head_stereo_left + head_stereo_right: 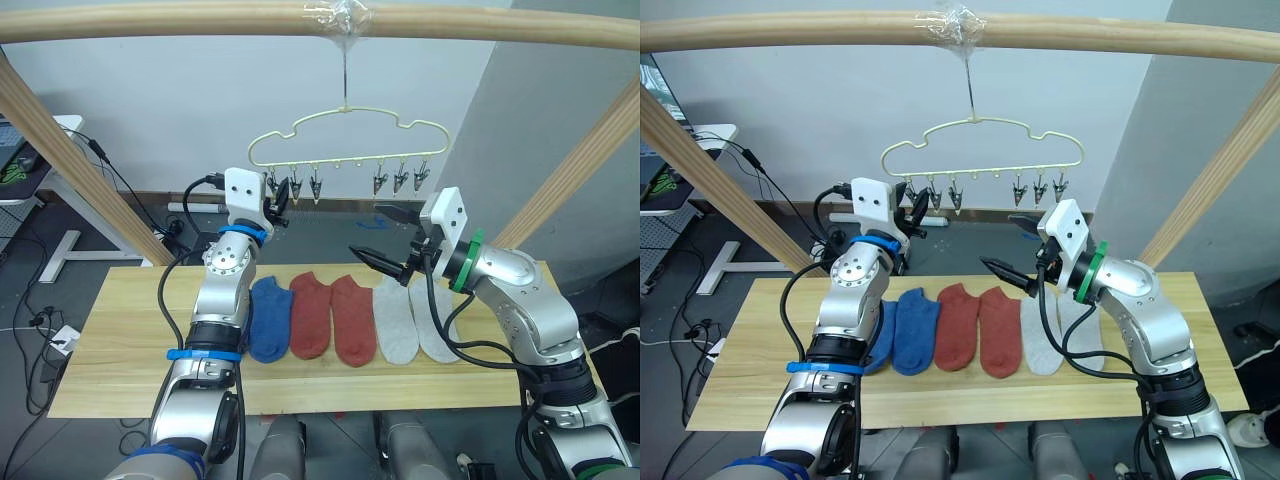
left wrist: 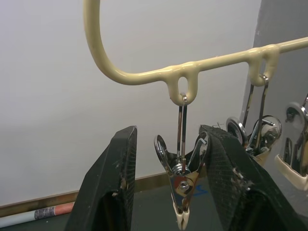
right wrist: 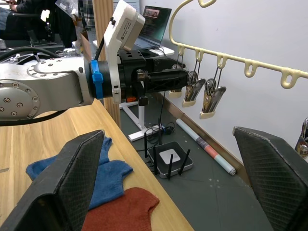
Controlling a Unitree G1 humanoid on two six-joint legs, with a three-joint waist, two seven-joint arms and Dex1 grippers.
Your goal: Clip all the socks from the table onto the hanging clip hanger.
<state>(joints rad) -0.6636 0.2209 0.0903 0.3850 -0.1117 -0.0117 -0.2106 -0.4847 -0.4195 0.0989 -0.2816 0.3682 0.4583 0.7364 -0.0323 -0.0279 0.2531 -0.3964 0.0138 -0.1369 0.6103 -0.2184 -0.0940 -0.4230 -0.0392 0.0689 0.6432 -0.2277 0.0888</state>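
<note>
Our left gripper (image 2: 180, 192), fingers spread, brackets the leftmost clip (image 2: 180, 190) of the hanger (image 1: 345, 135) at upper centre, likely to squeeze it open. Our right gripper (image 1: 383, 232), right of centre, is spread wide and empty, probably waiting. On the table (image 1: 110, 350) below we count six socks in a row: two blue (image 1: 910, 330), two red (image 1: 332, 318), two grey (image 1: 410, 320). None are clipped yet. We count six clips.

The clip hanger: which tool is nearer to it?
Left. The left tool brackets the end clip of the clip hanger; the right tool hangs open under its other end.
</note>
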